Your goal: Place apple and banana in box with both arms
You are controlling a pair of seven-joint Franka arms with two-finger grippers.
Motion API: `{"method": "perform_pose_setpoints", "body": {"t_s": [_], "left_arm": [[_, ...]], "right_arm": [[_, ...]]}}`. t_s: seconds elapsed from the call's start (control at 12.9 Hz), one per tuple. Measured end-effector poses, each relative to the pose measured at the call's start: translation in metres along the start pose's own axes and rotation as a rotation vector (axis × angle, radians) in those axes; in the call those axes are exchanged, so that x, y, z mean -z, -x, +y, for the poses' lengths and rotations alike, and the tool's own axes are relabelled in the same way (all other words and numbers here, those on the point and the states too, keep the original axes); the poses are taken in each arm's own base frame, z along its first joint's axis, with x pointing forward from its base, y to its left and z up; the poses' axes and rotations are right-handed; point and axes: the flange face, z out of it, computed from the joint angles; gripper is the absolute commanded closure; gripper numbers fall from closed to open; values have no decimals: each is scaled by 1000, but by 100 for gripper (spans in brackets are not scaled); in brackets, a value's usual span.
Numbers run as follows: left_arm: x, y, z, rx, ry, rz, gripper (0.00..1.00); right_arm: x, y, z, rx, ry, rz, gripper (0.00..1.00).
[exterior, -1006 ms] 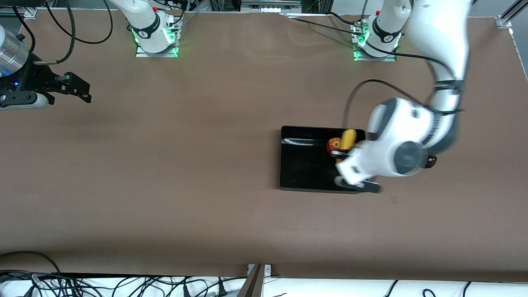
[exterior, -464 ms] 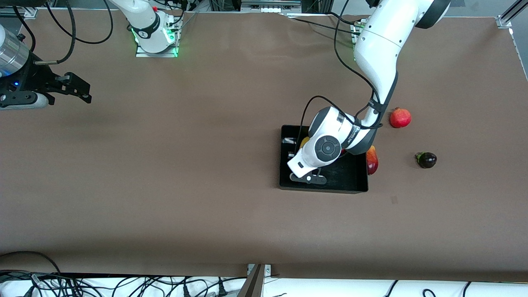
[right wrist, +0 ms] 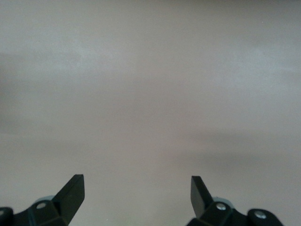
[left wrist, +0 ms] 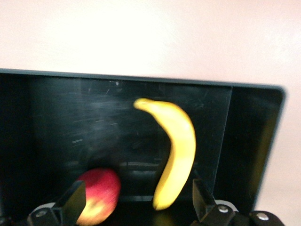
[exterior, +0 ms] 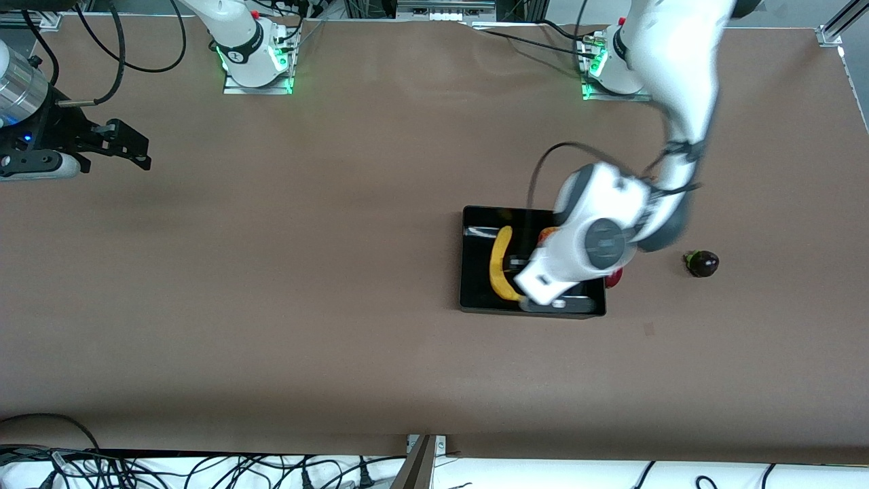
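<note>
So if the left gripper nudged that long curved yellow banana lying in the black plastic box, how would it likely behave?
The long curved yellow banana would probably slide or pivot rather than roll, since it lies flat on its curved side. The shallow black plastic box looks glossy, so it may skid easily. It looks stiff enough to keep its shape, with the open left gripper above it.

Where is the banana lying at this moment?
The banana lies inside the black box, along the wall toward the right arm's end of the table, with the apple beside it in the box.
</note>
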Motion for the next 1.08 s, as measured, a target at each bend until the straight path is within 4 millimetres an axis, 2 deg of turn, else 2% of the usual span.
{"method": "perform_pose_setpoints", "body": {"t_s": [0.08,0.15,0.31,0.39,0.46,0.62,0.77,0.85,0.93,1.08], "left_arm": [[44,3,-26,1,11,8,0],[78,8,-54,-13,12,9,0],[128,21,-111,-69,-50,-6,0],[148,32,-131,-93,-93,-22,0],[169,47,-142,-107,-119,-37,0],[206,74,-150,-100,-126,-22,0],[239,95,-181,-62,-98,70,0],[247,108,-198,-40,-88,119,0],[248,121,-209,-27,-87,145,0],[242,137,-215,-20,-91,137,0]], "right_arm": [[0,0,0,0,0,0,0],[0,0,0,0,0,1,0],[0,0,0,0,0,2,0],[1,0,0,0,0,3,0],[1,0,-1,1,0,3,0],[1,0,-3,5,0,4,0],[1,0,-9,15,0,6,0],[2,0,-11,20,0,7,0],[2,0,-13,23,0,7,0],[2,0,-13,23,0,6,0]]}}
